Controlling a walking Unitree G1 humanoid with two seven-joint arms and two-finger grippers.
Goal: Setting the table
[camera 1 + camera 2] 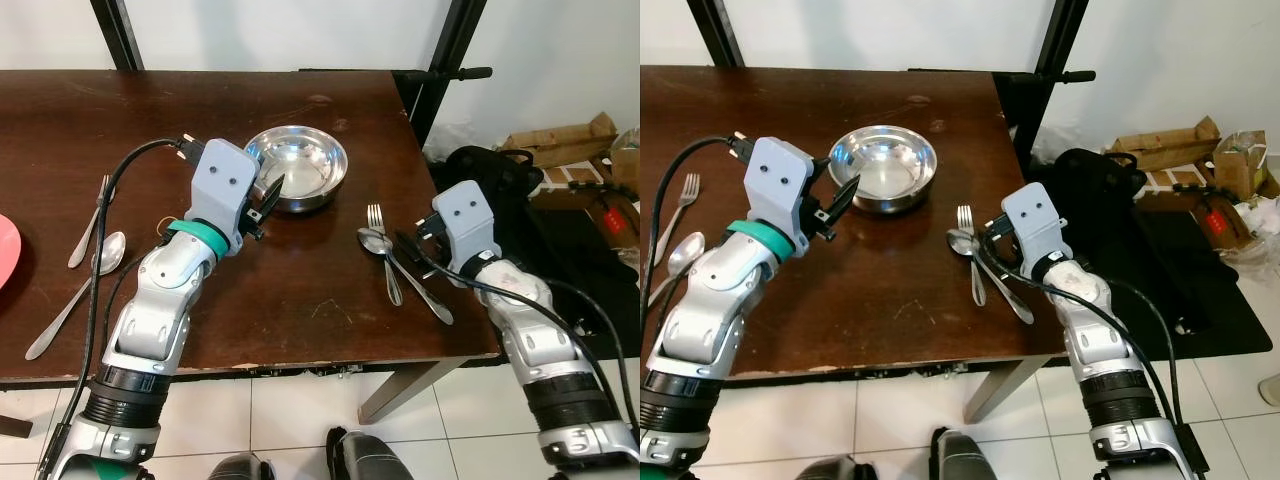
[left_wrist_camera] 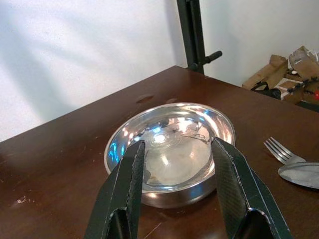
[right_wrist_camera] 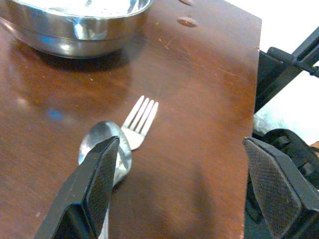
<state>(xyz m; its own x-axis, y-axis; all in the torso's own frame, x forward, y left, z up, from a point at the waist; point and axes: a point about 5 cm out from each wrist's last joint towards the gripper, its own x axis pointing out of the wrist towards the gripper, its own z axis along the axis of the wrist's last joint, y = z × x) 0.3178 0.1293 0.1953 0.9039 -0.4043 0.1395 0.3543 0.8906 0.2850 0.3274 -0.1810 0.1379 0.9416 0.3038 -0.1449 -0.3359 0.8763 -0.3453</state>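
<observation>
A steel bowl (image 1: 297, 168) stands on the dark wooden table (image 1: 150, 120). My left gripper (image 1: 264, 203) hovers just short of the bowl's near-left rim, open and empty; in the left wrist view its fingers (image 2: 127, 184) frame the bowl (image 2: 169, 144). To the bowl's right lie a fork (image 1: 384, 255) and a spoon (image 1: 405, 270) crossed. My right gripper (image 1: 418, 243) is open just to their right, low over the table. The right wrist view has the fork (image 3: 140, 122) and the spoon's bowl (image 3: 107, 149) close to one finger.
A second fork (image 1: 90, 225) and spoon (image 1: 100, 262) lie at the table's left, beside a pink plate (image 1: 5, 250) at the edge of view. A black stand (image 1: 445, 60), a black bag (image 1: 500, 175) and cardboard boxes (image 1: 560, 140) are off the table's right side.
</observation>
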